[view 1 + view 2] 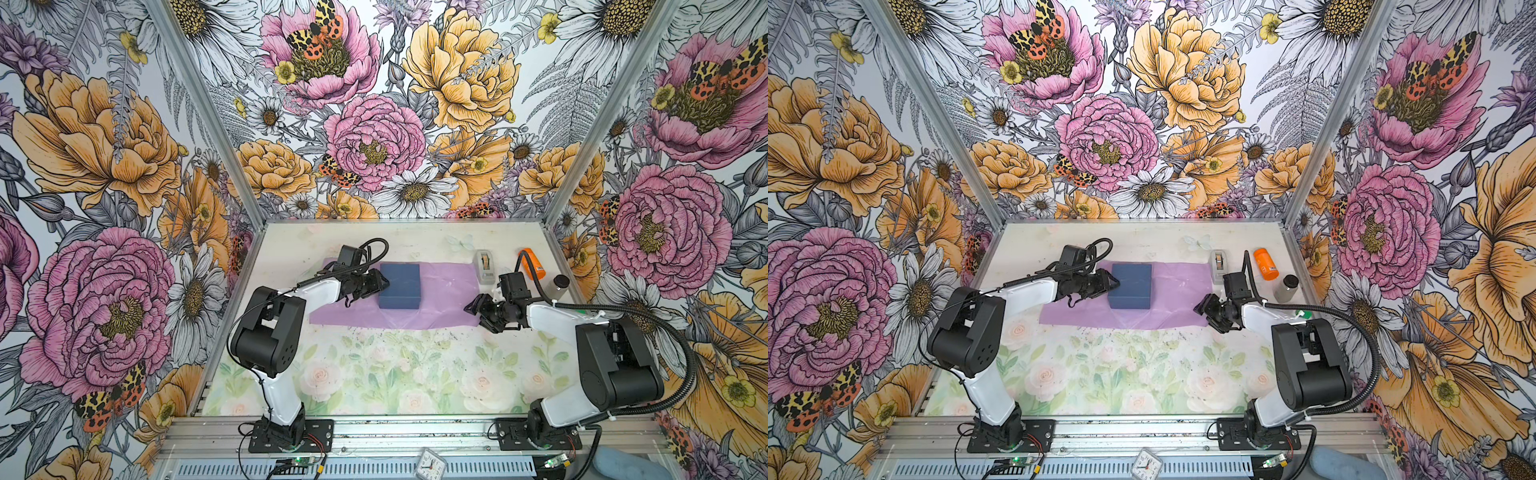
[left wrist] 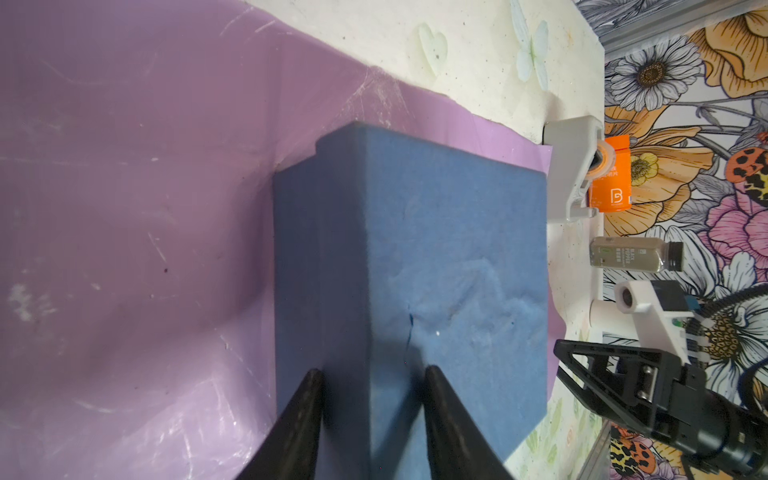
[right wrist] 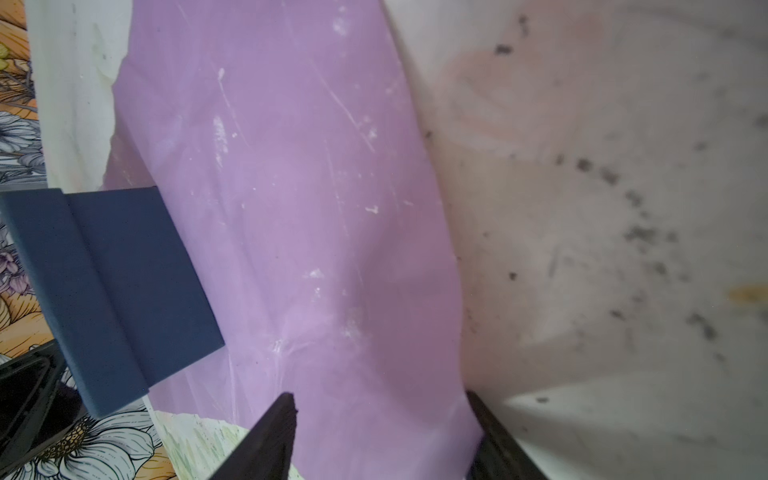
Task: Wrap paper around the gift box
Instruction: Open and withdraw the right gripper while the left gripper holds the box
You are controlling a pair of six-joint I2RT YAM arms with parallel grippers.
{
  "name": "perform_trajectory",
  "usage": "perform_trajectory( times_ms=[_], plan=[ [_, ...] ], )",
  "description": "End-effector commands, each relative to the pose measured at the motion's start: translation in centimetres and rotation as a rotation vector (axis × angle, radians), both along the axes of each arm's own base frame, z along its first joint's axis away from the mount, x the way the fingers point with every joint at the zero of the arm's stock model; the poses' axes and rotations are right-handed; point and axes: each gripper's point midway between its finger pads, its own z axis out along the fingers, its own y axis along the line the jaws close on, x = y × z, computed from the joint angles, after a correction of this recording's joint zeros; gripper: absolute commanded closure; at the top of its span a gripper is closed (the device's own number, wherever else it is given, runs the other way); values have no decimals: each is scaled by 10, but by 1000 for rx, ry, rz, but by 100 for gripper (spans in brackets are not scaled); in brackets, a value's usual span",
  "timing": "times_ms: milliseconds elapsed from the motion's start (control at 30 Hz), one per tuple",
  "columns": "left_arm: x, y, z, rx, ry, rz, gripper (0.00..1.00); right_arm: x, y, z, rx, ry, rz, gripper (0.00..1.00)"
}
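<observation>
Lilac paper [image 1: 444, 291] unfolded; half-open left pincer [image 1: 383, 285] against gift box [image 1: 400, 286]; next probably pinch edge with wide right pincer [image 1: 473, 313].

Both top views are bright and evenly lit by soft light from above. The counter [image 1: 374, 374] carries only a faint, fuzzy-edged shadow beneath the left arm [image 1: 320, 289]. The middle is sharp, while the wide lens splays the wall posts [image 1: 203, 104] outward toward the edges.

In the left wrist view the box [image 2: 436, 249] has a lit top and a dark, shaded side, and it dims the paper [image 2: 124, 208] beside it. The left pincer [image 2: 372, 370] is a soft black silhouette close to the lens.

In the right wrist view the right pincer [image 3: 379, 395] is blurred likewise, and the dark specks [image 3: 636, 232] on the counter smear out of focus.
</observation>
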Motion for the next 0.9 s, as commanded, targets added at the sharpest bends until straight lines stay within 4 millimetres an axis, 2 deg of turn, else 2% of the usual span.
perform_trajectory(
  times_ms=[0, 233, 433, 700, 867],
  plan=[
    [-38, 12, -48, 127, 154, -13, 59, 33, 7, 19, 43, -161, 9, 36],
    [-36, 18, -47, 131, 152, -3, 59, 61, 0, 25, 14, -260, 44, 36],
    [-37, 20, -49, 139, 154, 0, 59, 71, -9, 26, -23, -261, 94, 37],
    [-39, 22, -52, 145, 161, 4, 59, 53, -12, 18, -18, -190, 138, 58],
    [-38, 22, -51, 149, 157, -1, 60, 45, -15, 20, -45, -176, 146, 71]
  ],
)
